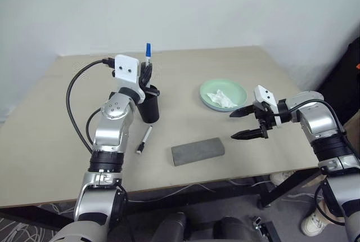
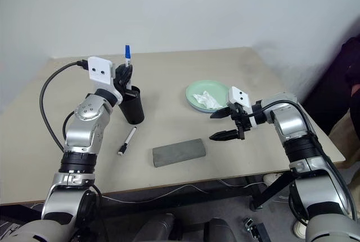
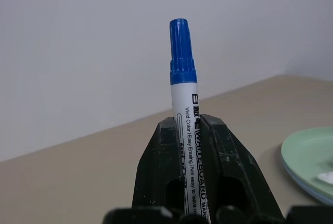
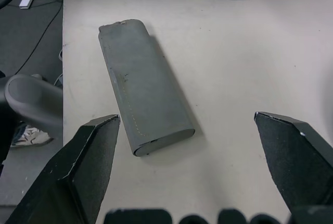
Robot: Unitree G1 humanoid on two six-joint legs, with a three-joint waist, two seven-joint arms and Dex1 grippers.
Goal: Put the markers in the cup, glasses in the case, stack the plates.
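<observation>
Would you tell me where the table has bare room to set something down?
Free: the table's far right stretch behind the plates, and the near left corner beside the black-capped marker. Crowded: around the cup, under the left gripper.

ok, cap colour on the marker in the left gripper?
Blue. The marker stands clamped in the left gripper; clearest in the left wrist view.

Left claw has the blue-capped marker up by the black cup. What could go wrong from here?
1. The left claw grips the blue-capped white marker around the middle of its barrel, cap up, beside the black tapered plastic cup; a release off the rim may drop it onto the table or tip the cup.
2. The black-capped white marker lies loose near the cup's base and may roll if the arm brushes it.
</observation>
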